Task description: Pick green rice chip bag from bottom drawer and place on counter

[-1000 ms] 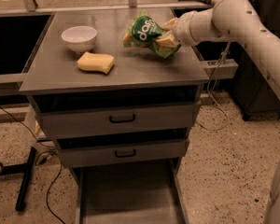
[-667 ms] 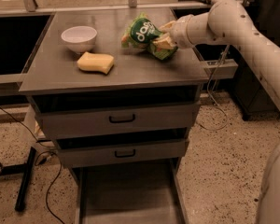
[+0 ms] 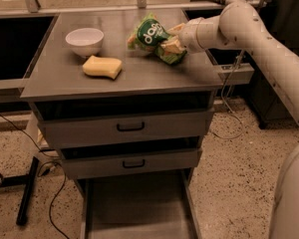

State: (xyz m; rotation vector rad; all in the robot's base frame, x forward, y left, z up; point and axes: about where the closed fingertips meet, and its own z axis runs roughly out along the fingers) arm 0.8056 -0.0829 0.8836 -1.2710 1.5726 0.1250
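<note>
The robot's white arm (image 3: 259, 44) comes in from the right side and reaches over the counter (image 3: 154, 76). At the end of the arm is the gripper (image 3: 172, 45). It sits over the back right part of the counter. The gripper is opening around the right end of the green chip bag (image 3: 148, 34). The bag's crinkly edge sticks out from between the tan fingers (image 3: 173, 48).

The green chip bag is over the counter, near the back and a bit right of the middle. It is tipped to one side. Its dark green round logo with white letters faces up and toward the camera. It is hard to tell if the bottom of the bag touches the counter or hangs just above it.

A white bowl (image 3: 84, 40) stands on the left part of the counter. A yellow sponge (image 3: 102, 66) lies just in front of the bowl. Both are apart from the bag.

Under the counter there are two grey drawers with black handles. The top drawer (image 3: 130, 127) and the middle drawer (image 3: 133, 164) are each pulled out a little, with a dark gap above them. The bottom drawer (image 3: 134, 208) is pulled out a long way toward the camera. It is a flat grey tray with thin side rails.

The floor (image 3: 229, 173) is speckled. A black cable (image 3: 55, 205) and a black stand leg (image 3: 26, 195) lie on it at the left.
</note>
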